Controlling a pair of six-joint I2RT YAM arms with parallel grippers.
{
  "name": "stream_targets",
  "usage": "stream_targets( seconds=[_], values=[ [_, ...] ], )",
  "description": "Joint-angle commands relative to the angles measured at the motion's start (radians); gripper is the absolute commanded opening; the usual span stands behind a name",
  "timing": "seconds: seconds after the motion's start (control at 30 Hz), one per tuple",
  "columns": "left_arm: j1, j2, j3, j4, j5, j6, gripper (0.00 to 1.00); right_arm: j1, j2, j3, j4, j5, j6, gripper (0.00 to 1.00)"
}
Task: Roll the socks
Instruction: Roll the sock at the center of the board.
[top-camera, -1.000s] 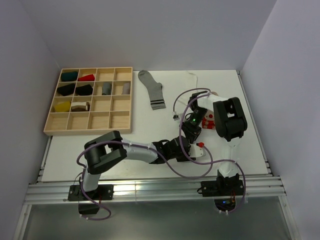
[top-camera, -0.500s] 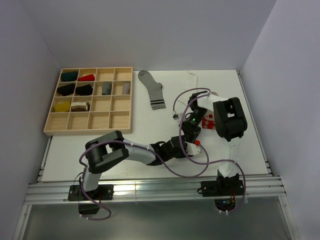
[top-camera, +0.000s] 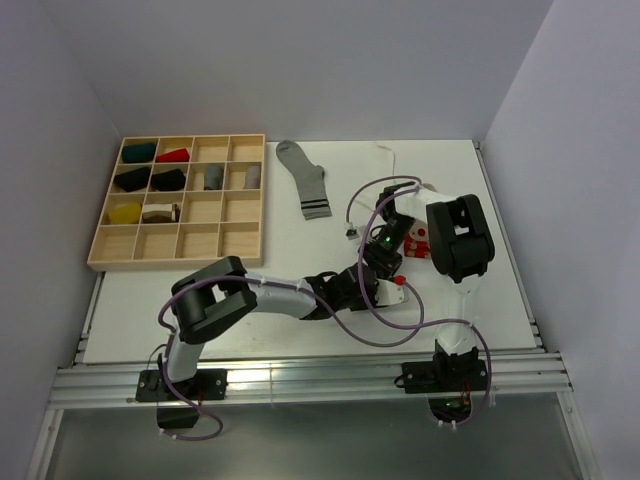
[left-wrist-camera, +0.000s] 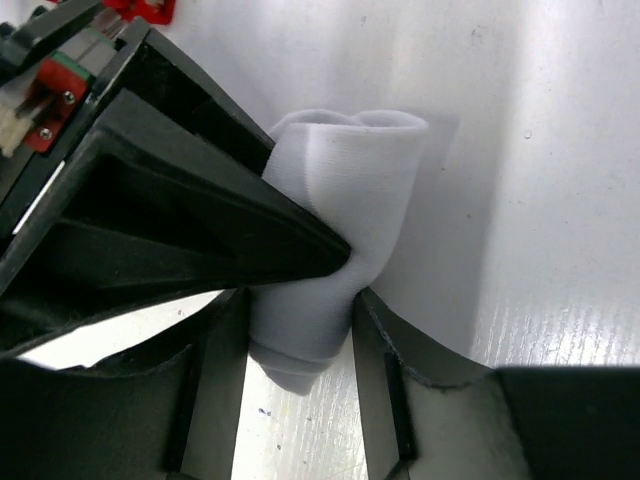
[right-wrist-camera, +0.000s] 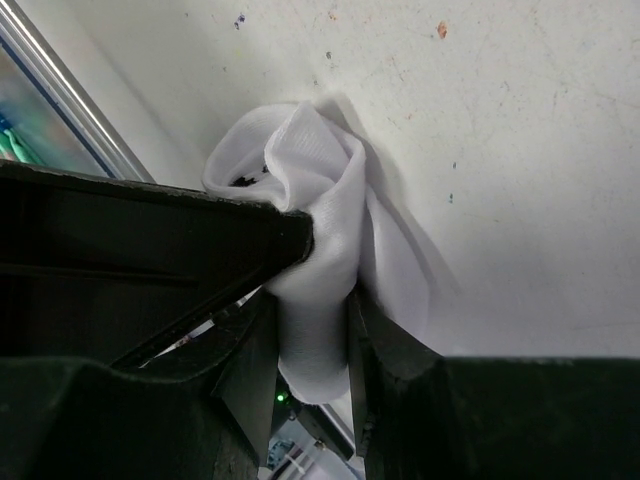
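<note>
Moved since prior frames: left hand (top-camera: 372, 291) has crept slightly away from the near edge, closer to the right hand (top-camera: 386, 262); right arm and loose socks unchanged.
Left hand: closed narrow on the white sock (left-wrist-camera: 345, 190), with fabric squeezed between both fingers. A black finger of the right hand presses into the same bundle from the left of the wrist view.
Right hand: clamped on the same white sock (right-wrist-camera: 300, 170); folds bulge out above its fingers.
White sock: bunched into a short, thick wad held between the two hands, low over the worktop (top-camera: 130, 320), right of centre. Contact with the surface cannot be told.
Patterned sock (top-camera: 421, 240): red-and-white part shows just beside the right arm; the rest is hidden.
Grey sock (top-camera: 305, 180): lies flat at far centre, dark stripes at its near end, well apart from both hands.
Wooden tray (top-camera: 178, 262): far left, with rolled socks in several compartments.
</note>
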Motion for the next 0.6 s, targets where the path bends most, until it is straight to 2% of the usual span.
stream_targets(
  seconds=[0.0,0.13,0.27,0.37,0.57],
  values=[
    [0.012,0.074,0.042,-0.17,0.097,-0.029,0.39,0.008,0.017,-0.007,0.085,0.034,-0.019,0.25],
    [0.025,0.089,0.067,-0.224,0.137,-0.049,0.29,0.005,0.001,-0.011,0.103,0.039,-0.011,0.28],
    [0.041,0.097,0.093,-0.267,0.183,-0.063,0.14,-0.01,-0.04,-0.014,0.131,0.022,0.007,0.38],
    [0.058,0.099,0.109,-0.316,0.238,-0.075,0.09,-0.028,-0.103,-0.03,0.17,0.016,0.021,0.47],
    [0.07,0.1,0.126,-0.355,0.279,-0.083,0.06,-0.09,-0.198,-0.039,0.207,-0.023,0.052,0.54]
  ],
)
